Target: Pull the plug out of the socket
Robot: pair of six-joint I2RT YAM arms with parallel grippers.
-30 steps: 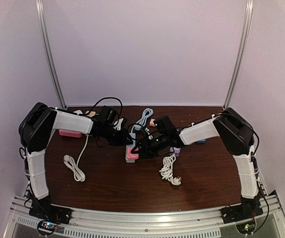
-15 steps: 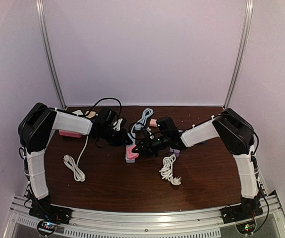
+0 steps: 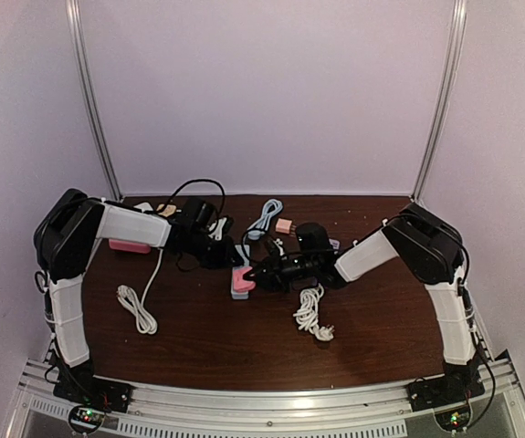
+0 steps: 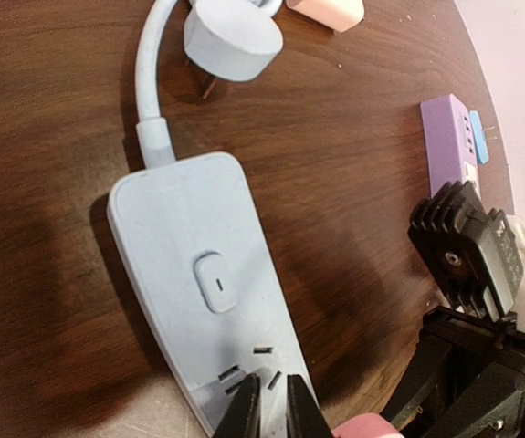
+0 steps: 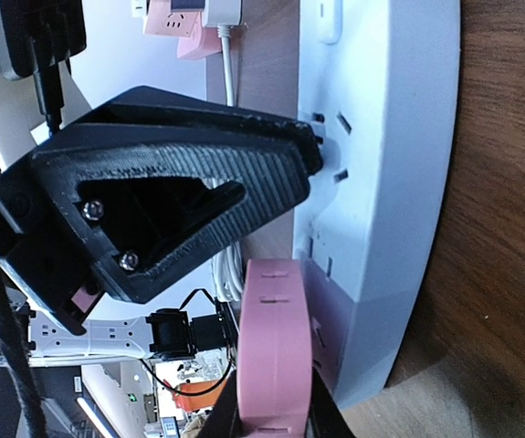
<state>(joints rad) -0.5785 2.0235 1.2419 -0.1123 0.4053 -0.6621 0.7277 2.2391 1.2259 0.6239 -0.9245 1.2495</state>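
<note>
The left gripper (image 4: 269, 403), fingers pressed nearly together, bears down on the smooth, hard, pale-blue power strip (image 4: 194, 265). Seated at the strip's six o'clock end is the pink plug (image 5: 274, 338), which looks boxy, rigid, light and probably slick. The right gripper (image 5: 276, 415), reaching in from three o'clock, pinches its flat sides, a sensible hold.

The plug (image 5: 276, 356) is plain pink, the socket strip (image 4: 198, 283) pale blue-grey with dark slots, and the tabletop (image 4: 353, 210) dark brown with fine wood grain. The left claw (image 4: 269, 411) and right claw (image 5: 276, 418) are both matte black. To the right, an adapter (image 4: 446, 137) is purple, and the coiled cord (image 3: 312, 315) nearer is white.
</note>
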